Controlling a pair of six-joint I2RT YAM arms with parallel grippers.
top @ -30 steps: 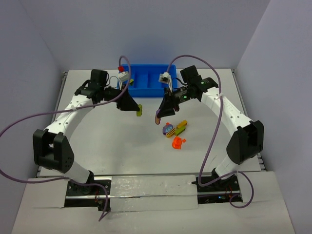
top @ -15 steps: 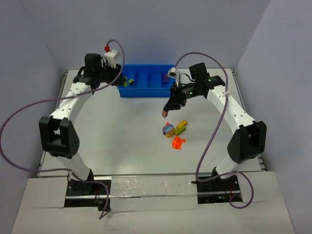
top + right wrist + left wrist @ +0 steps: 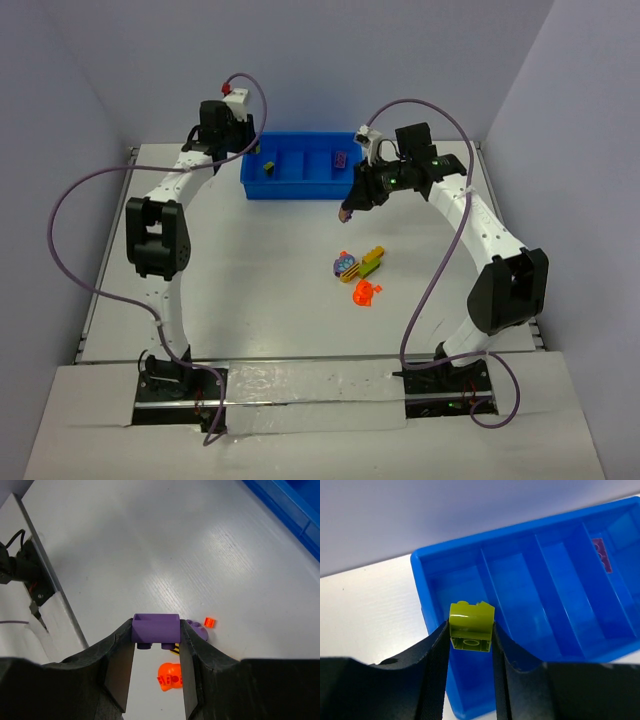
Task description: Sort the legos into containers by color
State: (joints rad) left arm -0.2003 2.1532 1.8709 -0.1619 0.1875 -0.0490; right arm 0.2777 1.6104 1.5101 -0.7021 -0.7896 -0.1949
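Green brick [image 3: 471, 626] is clamped by left gripper [image 3: 470, 636], seemingly over bin [image 3: 520, 530], purple brick [image 3: 156, 629] is clamped by right gripper [image 3: 156, 642]

Bright blue four-compartment plastic bin [image 3: 296, 190] has one small purple brick [image 3: 601, 554] in its rightmost slot. Olive-green brick [image 3: 471, 626] is held over the left end, and a second purple brick [image 3: 156, 631] is held above the table. Mixed-colour stack [image 3: 357, 264] and translucent orange-red piece [image 3: 366, 292] lie loose, close together.

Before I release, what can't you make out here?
- Top view: the mixed-colour stack of small plastic bricks is too small to count.
- Right wrist view: the gripper's right finger hides most of that stack.
- Left wrist view: the frame edge cuts off the right end of the bright blue plastic bin.
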